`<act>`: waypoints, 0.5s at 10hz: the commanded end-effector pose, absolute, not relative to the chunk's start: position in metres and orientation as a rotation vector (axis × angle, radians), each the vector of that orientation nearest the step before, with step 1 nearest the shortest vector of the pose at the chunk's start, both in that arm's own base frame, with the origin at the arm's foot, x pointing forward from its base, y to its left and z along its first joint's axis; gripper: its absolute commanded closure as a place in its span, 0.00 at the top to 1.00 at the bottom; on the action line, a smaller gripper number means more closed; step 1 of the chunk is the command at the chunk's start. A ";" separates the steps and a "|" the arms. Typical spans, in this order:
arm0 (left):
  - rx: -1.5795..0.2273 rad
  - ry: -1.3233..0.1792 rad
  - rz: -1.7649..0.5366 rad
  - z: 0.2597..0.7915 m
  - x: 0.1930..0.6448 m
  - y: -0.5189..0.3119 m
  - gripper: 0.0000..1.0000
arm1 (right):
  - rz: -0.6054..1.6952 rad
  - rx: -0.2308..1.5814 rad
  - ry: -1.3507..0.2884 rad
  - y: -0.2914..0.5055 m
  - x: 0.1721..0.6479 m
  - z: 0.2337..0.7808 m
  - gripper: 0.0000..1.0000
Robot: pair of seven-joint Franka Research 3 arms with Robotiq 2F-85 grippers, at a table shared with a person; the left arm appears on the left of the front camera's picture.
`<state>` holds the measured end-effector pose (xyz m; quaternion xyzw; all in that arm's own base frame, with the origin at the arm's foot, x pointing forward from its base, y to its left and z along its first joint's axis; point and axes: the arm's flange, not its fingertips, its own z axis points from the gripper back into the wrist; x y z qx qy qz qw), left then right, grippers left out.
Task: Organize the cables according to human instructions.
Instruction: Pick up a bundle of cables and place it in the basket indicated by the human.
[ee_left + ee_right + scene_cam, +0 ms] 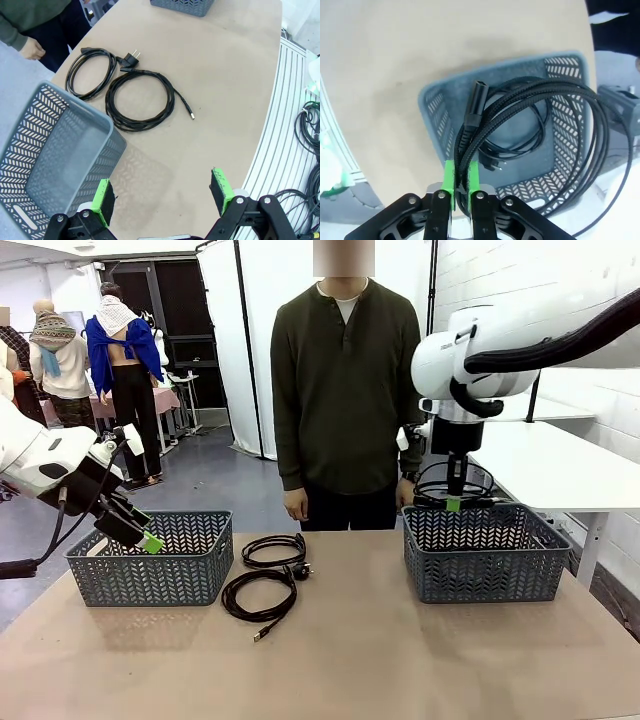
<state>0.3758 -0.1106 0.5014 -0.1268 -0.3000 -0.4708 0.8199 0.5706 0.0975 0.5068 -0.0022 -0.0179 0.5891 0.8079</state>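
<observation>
Two black cables lie coiled on the table between the baskets: one with a mains plug [272, 549] [92, 70], and nearer me one with a small USB end [258, 595] [140, 100]. My right gripper [455, 503] [461, 186] is shut on a third coiled cable [455, 480] [540, 100], which hangs just above the right grey basket [485, 562] [432, 107]. A further cable [520, 145] lies inside that basket. My left gripper [140, 527] [162, 196] is open and holds nothing. It hovers near the left grey basket [150, 562] [50, 165].
The person stands behind the table's far edge, hands [295, 505] hanging at their sides. The person's hand [32, 48] shows at the table edge near the plug cable. A white table [560, 465] stands to the right. Bare tabletop [350, 660] lies in front of the baskets.
</observation>
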 end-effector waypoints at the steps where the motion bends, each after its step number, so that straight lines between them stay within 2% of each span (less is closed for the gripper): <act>1: -0.287 -0.645 -1.020 0.498 0.377 -0.107 1.00 | 1.332 -0.025 -0.117 0.079 0.555 0.494 0.00; 5: -0.287 -0.645 -1.020 0.498 0.377 -0.107 1.00 | 1.414 -0.002 -0.131 0.054 0.555 0.485 0.00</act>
